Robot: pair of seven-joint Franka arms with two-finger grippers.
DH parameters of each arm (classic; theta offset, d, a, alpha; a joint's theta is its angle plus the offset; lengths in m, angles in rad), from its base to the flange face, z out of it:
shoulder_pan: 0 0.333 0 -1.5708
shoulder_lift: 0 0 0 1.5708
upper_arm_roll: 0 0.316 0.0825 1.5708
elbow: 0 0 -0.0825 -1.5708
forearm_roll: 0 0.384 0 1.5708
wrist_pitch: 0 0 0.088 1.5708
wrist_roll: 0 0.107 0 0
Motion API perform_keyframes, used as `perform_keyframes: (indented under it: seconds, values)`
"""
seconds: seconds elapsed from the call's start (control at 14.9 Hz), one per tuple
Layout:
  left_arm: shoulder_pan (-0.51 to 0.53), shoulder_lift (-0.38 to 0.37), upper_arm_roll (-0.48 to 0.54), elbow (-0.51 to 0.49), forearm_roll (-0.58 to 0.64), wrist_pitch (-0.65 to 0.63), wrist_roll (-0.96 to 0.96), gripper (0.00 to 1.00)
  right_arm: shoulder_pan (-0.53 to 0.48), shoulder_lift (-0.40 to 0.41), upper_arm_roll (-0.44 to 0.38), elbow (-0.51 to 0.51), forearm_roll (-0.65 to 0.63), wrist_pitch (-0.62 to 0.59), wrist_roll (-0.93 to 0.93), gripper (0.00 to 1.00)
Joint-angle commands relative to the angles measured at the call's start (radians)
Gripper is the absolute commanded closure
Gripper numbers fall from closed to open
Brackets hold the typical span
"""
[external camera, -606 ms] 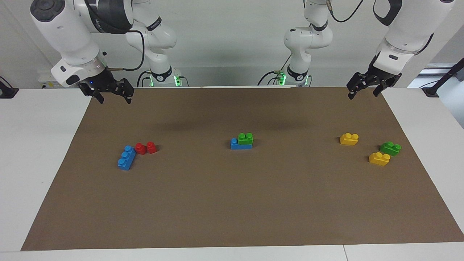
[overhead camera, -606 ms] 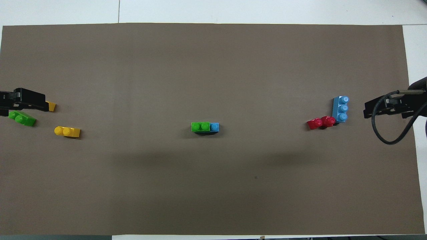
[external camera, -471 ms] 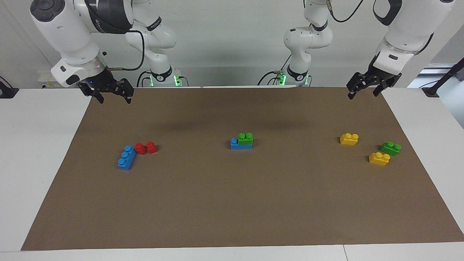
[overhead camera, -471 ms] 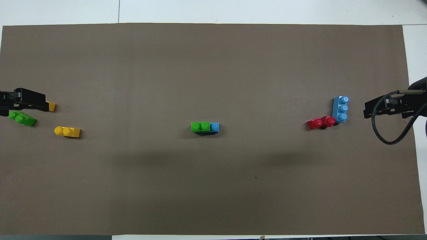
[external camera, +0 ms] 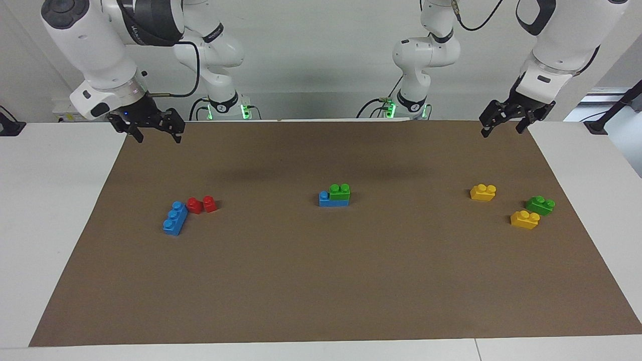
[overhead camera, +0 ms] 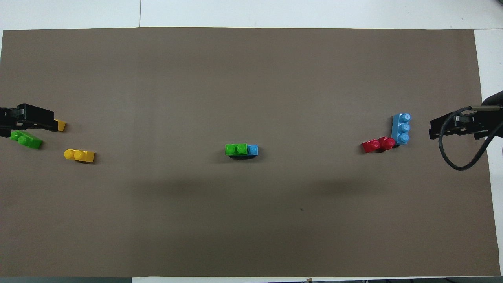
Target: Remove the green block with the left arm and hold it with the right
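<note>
Here, the lime-green block [external camera: 340, 194] sits pressed atop a blue brick [external camera: 327, 200] mid-tabletop, both end effectors, left [external camera: 503, 123] and right [external camera: 153, 128], raised with fingers apart; unless braced, the blue brick may lift along.

One high camera faces the robots, another looks steeply down; both share the brown mat [external camera: 321, 281].

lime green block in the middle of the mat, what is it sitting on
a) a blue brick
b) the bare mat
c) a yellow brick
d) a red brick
a: the lime green block is stacked on a longer blue brick, whose one uncovered stud shows beside it toward the right arm's end of the table.
</note>
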Motion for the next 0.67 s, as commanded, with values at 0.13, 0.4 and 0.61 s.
perform_keyframes:
  seconds: [0.13, 0.4, 0.61]
  values:
    - [-0.006, -0.02, 0.006, -0.013, -0.014, -0.021, 0.004, 0.0, -0.022, -0.015, 0.011, 0.0, -0.009, 0.003, 0.014, 0.0]
    - [-0.006, -0.02, 0.006, -0.013, -0.014, -0.029, 0.001, 0.0, -0.01, -0.016, 0.014, -0.004, 0.009, 0.035, 0.42, 0.0]
    - [-0.006, -0.02, 0.006, -0.018, -0.014, -0.021, -0.001, 0.0, -0.007, -0.015, 0.019, -0.012, 0.116, 0.05, 0.834, 0.0]
